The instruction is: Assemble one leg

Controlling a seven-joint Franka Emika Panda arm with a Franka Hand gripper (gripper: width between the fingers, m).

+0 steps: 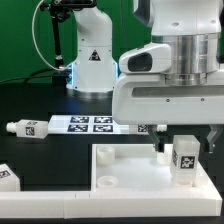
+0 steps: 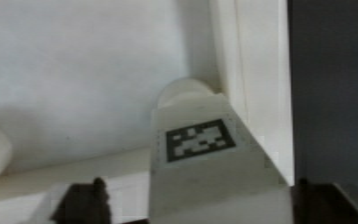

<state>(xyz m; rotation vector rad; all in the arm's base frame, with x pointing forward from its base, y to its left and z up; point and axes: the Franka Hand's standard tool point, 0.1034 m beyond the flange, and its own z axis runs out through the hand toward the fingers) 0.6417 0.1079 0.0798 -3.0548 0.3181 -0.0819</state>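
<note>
A leg (image 1: pixel 184 159), a chunky white peg with a square marker tag, stands upright on the near right corner of the white square panel (image 1: pixel 125 165). My gripper (image 1: pixel 187 146) hangs straight over it, open, with one finger on each side. In the wrist view the leg (image 2: pixel 197 140) rises between the two dark fingertips (image 2: pixel 87 203). One fingertip shows a clear gap to the leg and the other is close beside it. The leg's foot is visible in the exterior view.
A second leg (image 1: pixel 25 127) lies on the black table at the exterior view's left. A third tagged part (image 1: pixel 8 175) sits at the lower left edge. The marker board (image 1: pixel 88 123) lies behind the panel. The robot base (image 1: pixel 88 60) stands at the back.
</note>
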